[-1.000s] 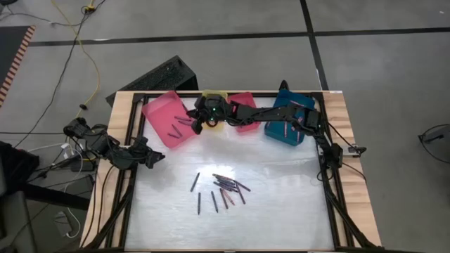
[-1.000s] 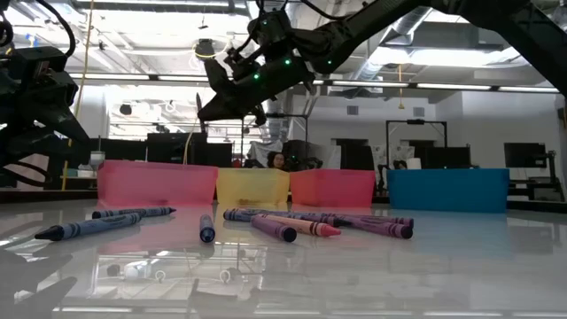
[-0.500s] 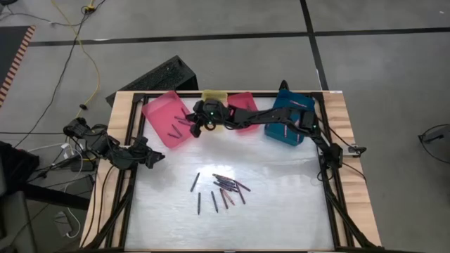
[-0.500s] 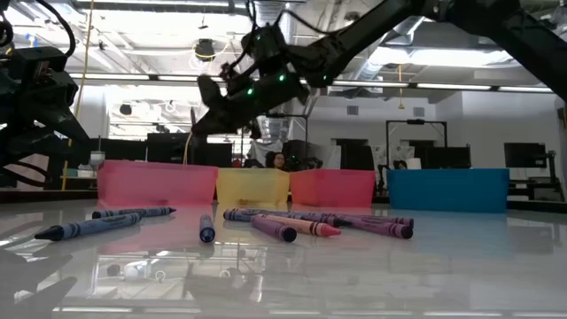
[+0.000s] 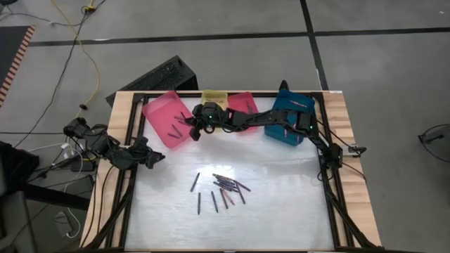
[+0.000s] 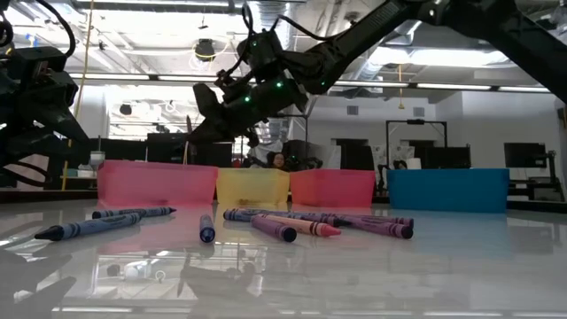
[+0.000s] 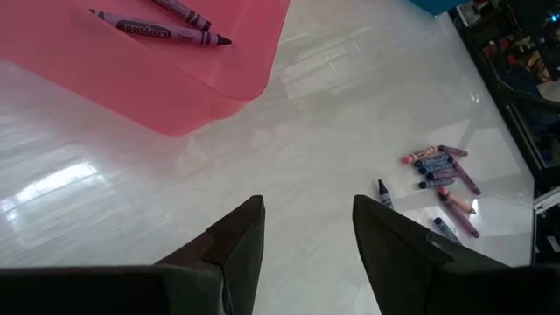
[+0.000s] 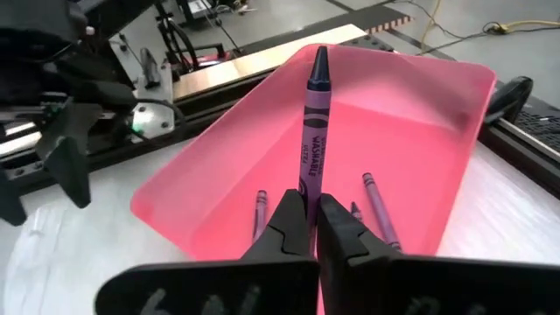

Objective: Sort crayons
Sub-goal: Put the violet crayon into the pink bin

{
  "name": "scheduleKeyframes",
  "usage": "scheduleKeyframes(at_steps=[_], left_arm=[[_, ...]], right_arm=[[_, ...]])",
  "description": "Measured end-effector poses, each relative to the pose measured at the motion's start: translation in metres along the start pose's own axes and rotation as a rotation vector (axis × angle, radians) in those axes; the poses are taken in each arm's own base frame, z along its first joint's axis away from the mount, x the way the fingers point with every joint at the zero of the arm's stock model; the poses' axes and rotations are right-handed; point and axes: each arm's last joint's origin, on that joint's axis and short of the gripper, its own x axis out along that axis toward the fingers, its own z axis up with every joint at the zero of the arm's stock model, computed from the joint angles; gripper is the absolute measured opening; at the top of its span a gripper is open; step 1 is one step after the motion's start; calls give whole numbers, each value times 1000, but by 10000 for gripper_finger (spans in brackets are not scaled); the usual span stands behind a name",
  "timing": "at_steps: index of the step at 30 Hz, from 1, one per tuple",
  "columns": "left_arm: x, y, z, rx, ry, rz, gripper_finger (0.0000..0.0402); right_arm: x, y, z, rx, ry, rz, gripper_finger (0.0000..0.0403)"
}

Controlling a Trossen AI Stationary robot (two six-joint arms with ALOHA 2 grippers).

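Observation:
My right gripper (image 8: 313, 229) is shut on a purple crayon (image 8: 313, 122) above the pink tray (image 5: 163, 116); in the high view it (image 5: 190, 127) reaches over the tray's right edge. A few crayons (image 8: 376, 199) lie flat on the tray's floor. Several more crayons (image 5: 221, 187) lie loose on the table's middle, also in the low view (image 6: 292, 226). My left gripper (image 7: 306, 241) is open and empty near the table's left edge (image 5: 150, 159). My right gripper pinches the purple crayon's blunt end (image 8: 308, 188) between its two fingers. The fingers come from the table's right, slanting down, and lie across the crayon. The crayon sticks up from the fingertips, its point (image 8: 319, 59) upward, lifted clear over the pink tray.
A yellow tray (image 5: 214, 95), a red tray (image 5: 244, 103) and a blue tray (image 5: 287, 121) stand in a row along the far edge, right of the pink tray. My right arm (image 5: 267, 119) stretches across above them. The table has a raised wooden frame (image 5: 119, 119).
My right gripper has sunk a little with the purple crayon, above the pink tray. It stays shut on the crayon.

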Motion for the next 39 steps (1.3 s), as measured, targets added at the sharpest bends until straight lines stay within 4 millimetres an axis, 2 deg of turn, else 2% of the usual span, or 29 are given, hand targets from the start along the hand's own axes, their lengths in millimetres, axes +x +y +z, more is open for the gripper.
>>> scheduleKeyframes(at_steps=[27,35,39], left_arm=[[0,0,0,0,1,0,165],[0,0,0,0,1,0,165],[0,0,0,0,1,0,165]], right_arm=[[0,-4,-5,-6,61,-20,5],[0,-8,-18,-6,88,-55,5],[0,-9,-17,-6,80,-56,5]])
